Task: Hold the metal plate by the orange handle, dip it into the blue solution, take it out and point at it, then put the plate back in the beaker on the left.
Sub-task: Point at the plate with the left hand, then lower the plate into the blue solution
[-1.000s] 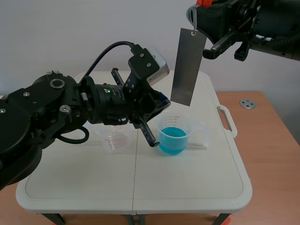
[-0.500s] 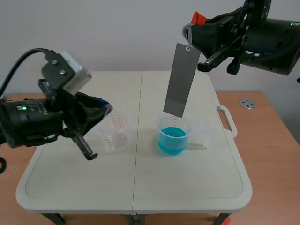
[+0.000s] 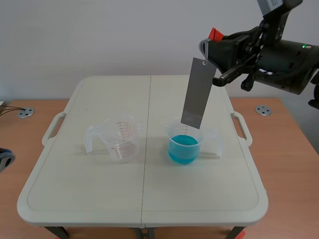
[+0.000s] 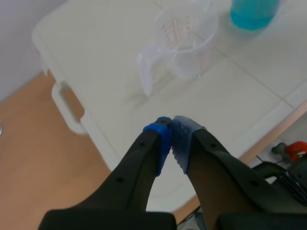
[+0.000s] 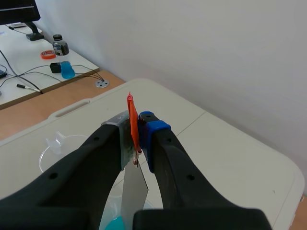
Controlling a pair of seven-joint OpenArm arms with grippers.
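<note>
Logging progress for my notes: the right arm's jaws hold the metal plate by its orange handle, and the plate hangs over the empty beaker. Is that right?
Not quite. The metal plate hangs over the beaker of blue solution, not the empty beaker; the scene view shows this. The rest stands: the right arm's jaws hold it by the orange handle.

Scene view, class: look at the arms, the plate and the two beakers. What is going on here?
The right gripper is shut on the orange handle. The metal plate hangs from it, tilted, with its lower edge near the rim of the beaker of blue solution. The left gripper is shut on nothing, near the table edge, with the empty beaker ahead of it.
</note>
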